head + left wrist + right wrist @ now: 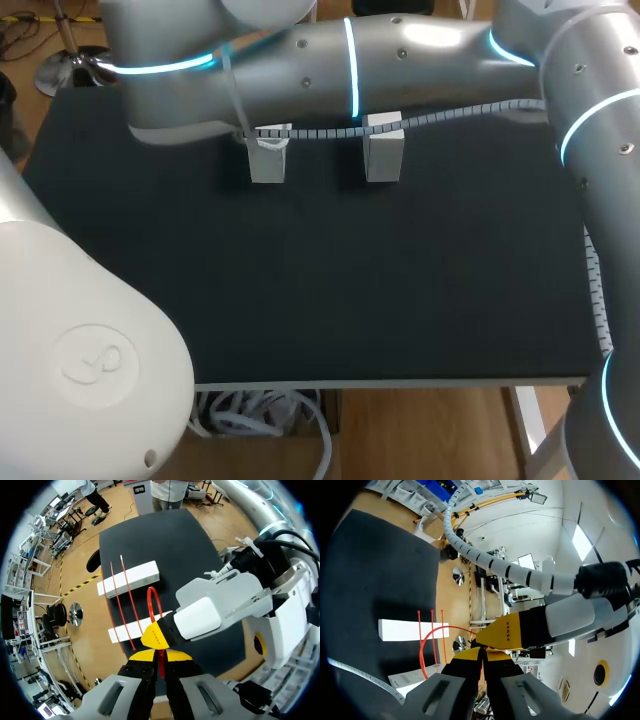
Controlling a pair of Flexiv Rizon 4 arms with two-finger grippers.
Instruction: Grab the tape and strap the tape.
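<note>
Now left claw [161, 656] and right claw [482, 655] each pinch the looped red tape [148, 600]

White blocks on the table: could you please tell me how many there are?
2. One white block stands at the table's far side; the other white block stands to its right, apart. My right arm may hide more.

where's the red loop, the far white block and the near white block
loop [151, 588], left wrist view, top of its arc
far block [142, 574], left wrist view, bare part of its top face
near block [118, 633], left wrist view, bare part of its top face
</note>
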